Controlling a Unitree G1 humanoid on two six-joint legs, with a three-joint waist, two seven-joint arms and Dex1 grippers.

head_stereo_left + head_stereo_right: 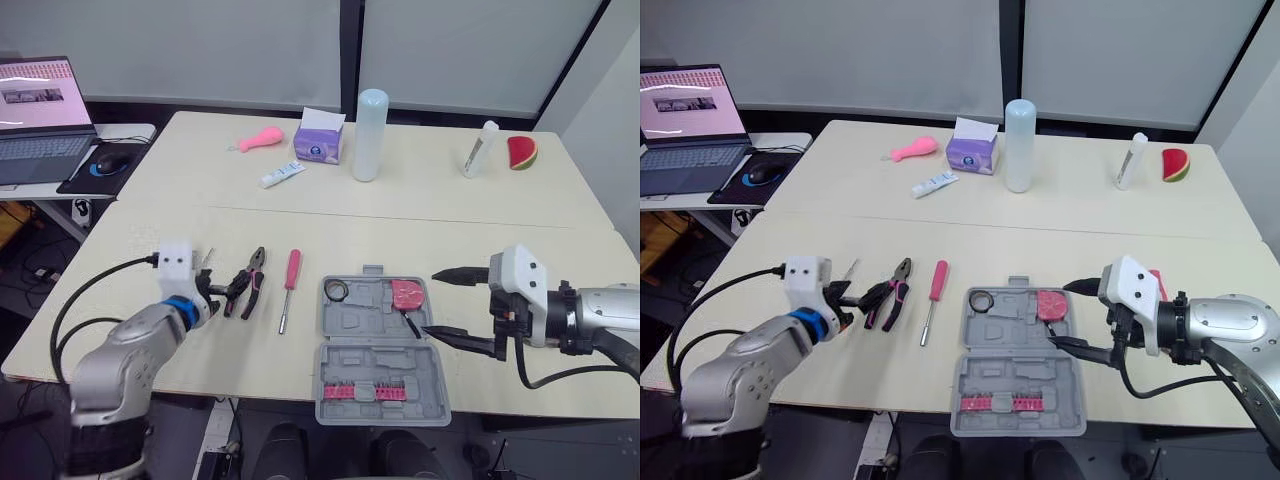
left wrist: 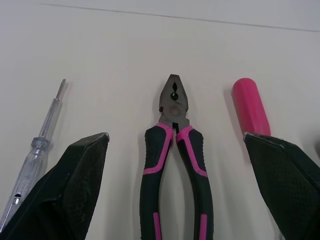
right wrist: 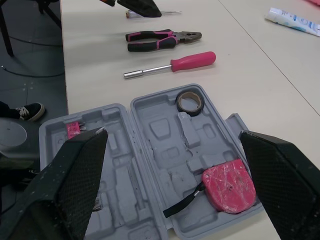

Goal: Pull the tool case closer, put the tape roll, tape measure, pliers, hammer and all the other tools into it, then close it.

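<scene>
Pointing at the pliers (image 1: 248, 282), the left hand (image 2: 175, 136) gapes (right hand (image 1: 430, 301) likewise, over the tool case (image 1: 365, 350)).

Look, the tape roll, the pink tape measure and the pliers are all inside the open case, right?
Not the pliers. They lie on the table, left of the case, as the left eye view shows. The tape roll and the pink tape measure are inside the open case.

We see the grey tool case (image 1: 372, 322) lying open on the surface, with the black tape roll (image 1: 336, 290) and pink tape measure (image 1: 408, 294) in its far half. To its left, the pink-and-black pliers (image 1: 248, 282) lie closed between a pink-handled screwdriver (image 1: 289, 288) and a clear-handled screwdriver (image 2: 37, 145).
</scene>
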